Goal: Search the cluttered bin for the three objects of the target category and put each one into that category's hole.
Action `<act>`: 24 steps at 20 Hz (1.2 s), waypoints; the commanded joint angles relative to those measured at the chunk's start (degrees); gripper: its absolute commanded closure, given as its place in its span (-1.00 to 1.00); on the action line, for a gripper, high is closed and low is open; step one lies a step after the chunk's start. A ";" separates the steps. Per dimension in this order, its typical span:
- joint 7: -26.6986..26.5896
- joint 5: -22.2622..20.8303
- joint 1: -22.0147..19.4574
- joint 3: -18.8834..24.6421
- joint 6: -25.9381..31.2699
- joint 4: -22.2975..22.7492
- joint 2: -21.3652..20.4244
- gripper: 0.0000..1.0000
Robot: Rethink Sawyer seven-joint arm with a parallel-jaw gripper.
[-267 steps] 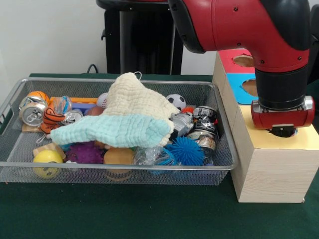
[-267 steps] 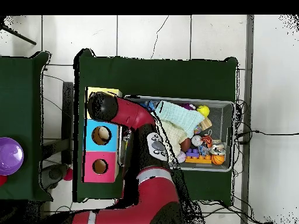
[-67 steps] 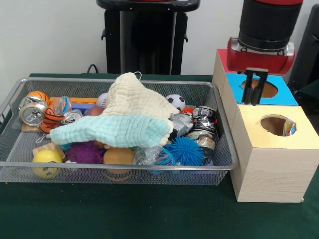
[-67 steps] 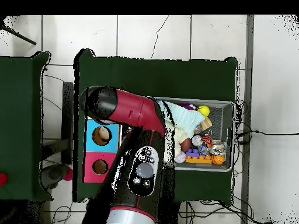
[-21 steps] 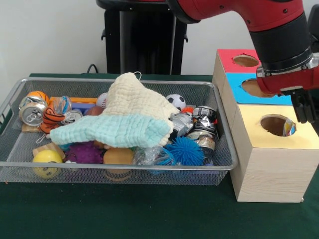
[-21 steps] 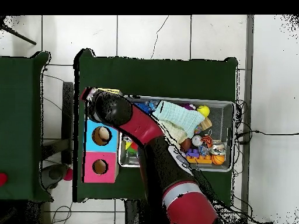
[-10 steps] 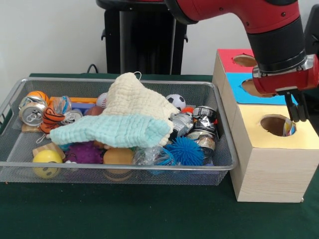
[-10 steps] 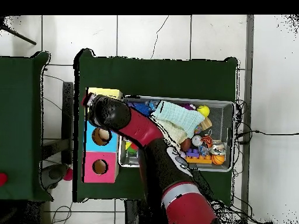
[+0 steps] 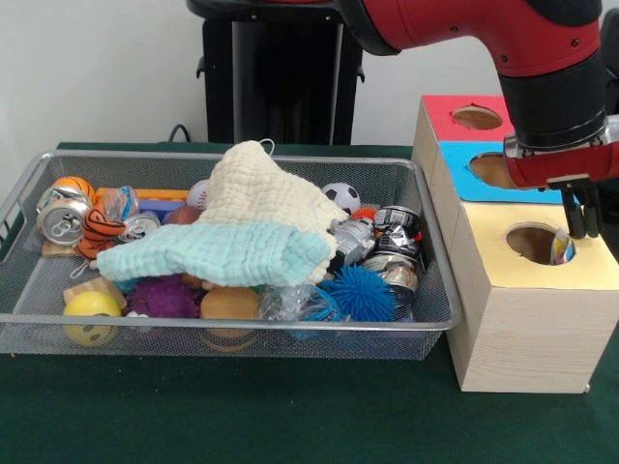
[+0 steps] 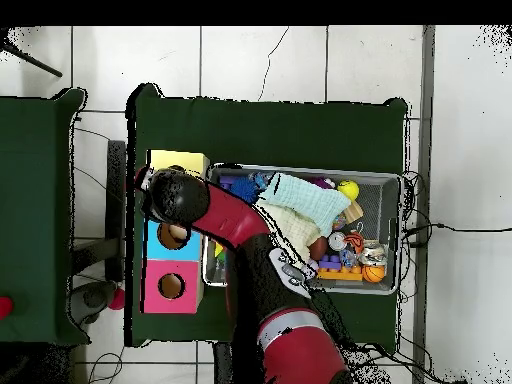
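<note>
The arm (image 9: 503,39) is glossy red with rounded shells and a black cylindrical wrist segment. A red collar with a silver band at 3 o'clock sits beneath. The gripper (image 9: 581,220) has thin black fingers. Overhead, a white-marked panel shows on the forearm.

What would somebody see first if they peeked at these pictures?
Probably the big red robot arm, reaching down from the top right so its gripper hangs beside the hole in the yellow-topped box. Next, the wire bin on the left, heaped with toys and cans, a cream cloth and a mint-green cloth piled on top.
</note>
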 commanded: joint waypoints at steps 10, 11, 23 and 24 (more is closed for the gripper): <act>8.23 -2.81 0.31 -4.11 2.71 -2.53 2.63 1.00; 7.69 -3.02 0.18 -3.94 3.00 -2.86 2.60 1.00; 7.01 -5.58 0.73 -6.13 2.47 -5.37 2.32 1.00; 6.99 -5.71 0.70 -6.11 2.24 -5.46 2.32 1.00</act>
